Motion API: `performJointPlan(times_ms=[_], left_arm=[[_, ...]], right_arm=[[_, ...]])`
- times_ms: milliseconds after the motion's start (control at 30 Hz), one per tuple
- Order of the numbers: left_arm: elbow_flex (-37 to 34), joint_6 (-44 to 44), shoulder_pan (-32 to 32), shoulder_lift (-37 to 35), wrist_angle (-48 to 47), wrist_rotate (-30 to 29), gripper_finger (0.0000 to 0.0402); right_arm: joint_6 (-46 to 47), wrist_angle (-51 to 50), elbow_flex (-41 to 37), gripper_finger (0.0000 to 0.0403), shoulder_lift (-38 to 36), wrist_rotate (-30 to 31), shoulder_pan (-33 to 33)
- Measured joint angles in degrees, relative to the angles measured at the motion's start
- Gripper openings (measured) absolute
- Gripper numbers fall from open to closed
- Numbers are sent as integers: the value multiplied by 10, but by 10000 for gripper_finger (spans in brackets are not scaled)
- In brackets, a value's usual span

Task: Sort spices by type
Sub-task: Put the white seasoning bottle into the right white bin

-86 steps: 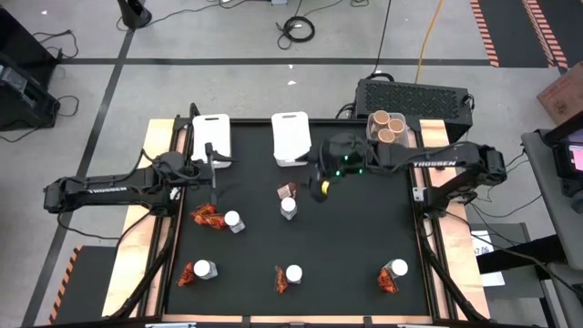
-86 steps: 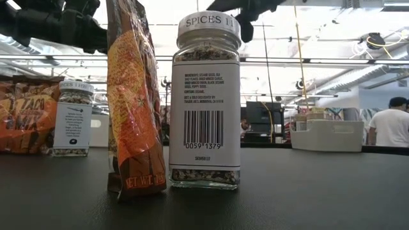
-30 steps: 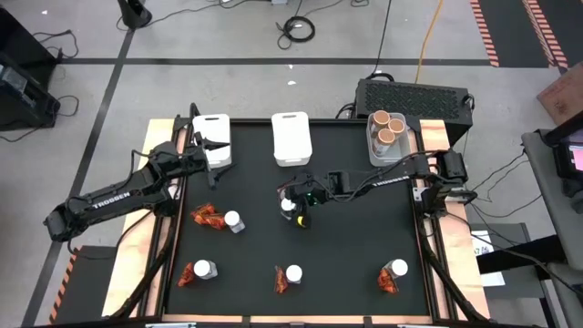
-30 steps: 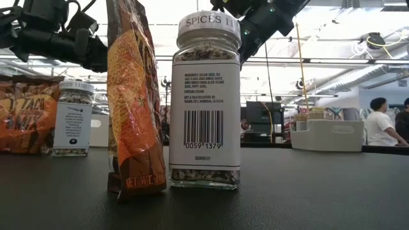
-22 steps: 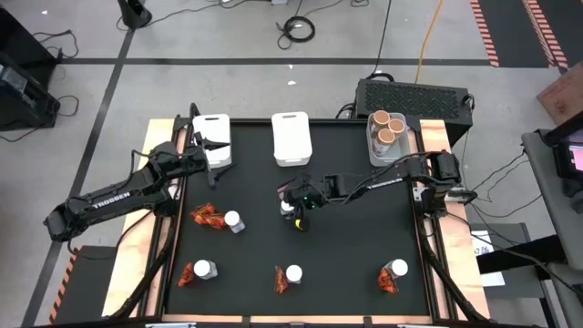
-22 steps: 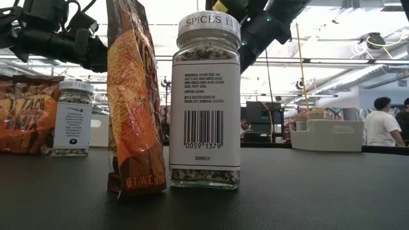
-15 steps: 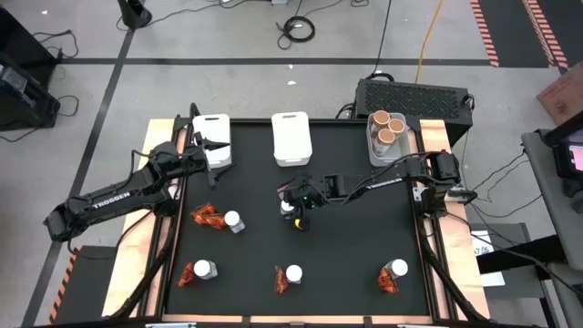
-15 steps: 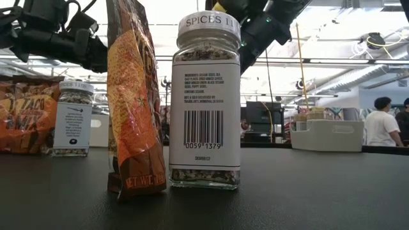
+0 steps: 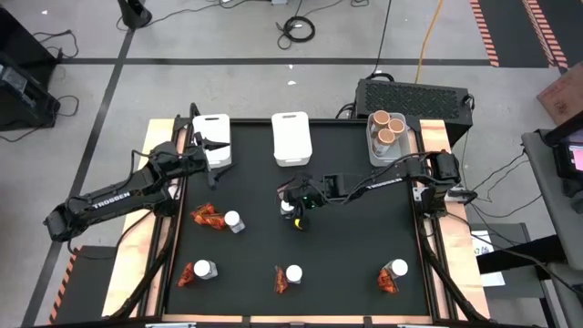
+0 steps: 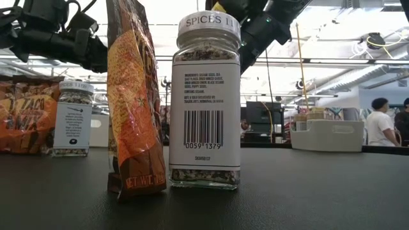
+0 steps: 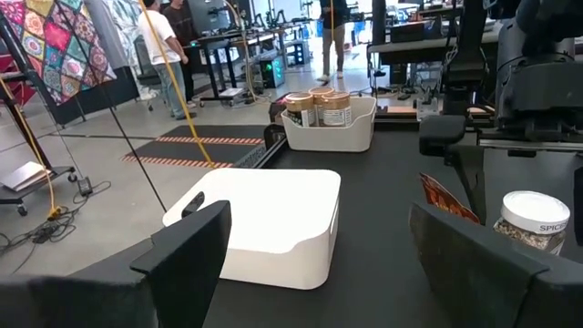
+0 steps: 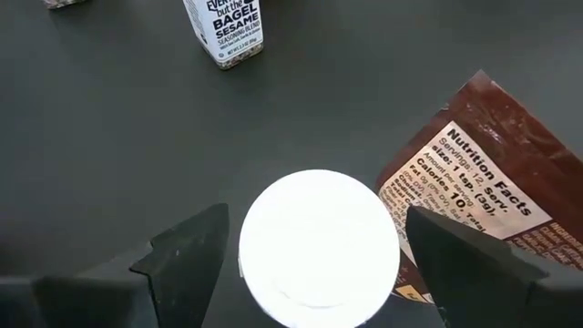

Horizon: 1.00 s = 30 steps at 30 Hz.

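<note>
Right gripper (image 9: 293, 208) swung down from bins, fingers wide over centre jar (image 12: 319, 248) beside sachet (image 12: 469, 191). Left gripper (image 9: 211, 151) retreated, wide, empty. Tubs (image 9: 387, 126) binned; jars, sachets unsorted.

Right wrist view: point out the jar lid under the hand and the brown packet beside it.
Jar lid (image 12: 319, 248), right wrist view, centre of white top.
Brown packet (image 12: 478, 173), right wrist view, on the nutrition label.
</note>
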Motion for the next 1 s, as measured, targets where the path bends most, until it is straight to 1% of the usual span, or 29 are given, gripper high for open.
performJointPlan(times_ms=[200, 333, 467, 700, 833, 1000], left_arm=[[0, 0, 0, 0, 0, 0, 338], [0, 0, 0, 0, 0, 0, 338], [0, 0, 0, 0, 0, 0, 338], [0, 0, 0, 0, 0, 0, 338], [0, 0, 0, 0, 0, 0, 338], [0, 0, 0, 0, 0, 0, 338]], right_arm=[[0, 0, 0, 328, 0, 0, 0], [0, 0, 0, 313, 0, 0, 0], [0, 0, 0, 278, 0, 0, 0], [0, -8, 4, 191, -4, 1, 0], [-2, -34, 41, 188, -4, -17, 0], [-27, -104, 124, 193, -4, -39, 0]])
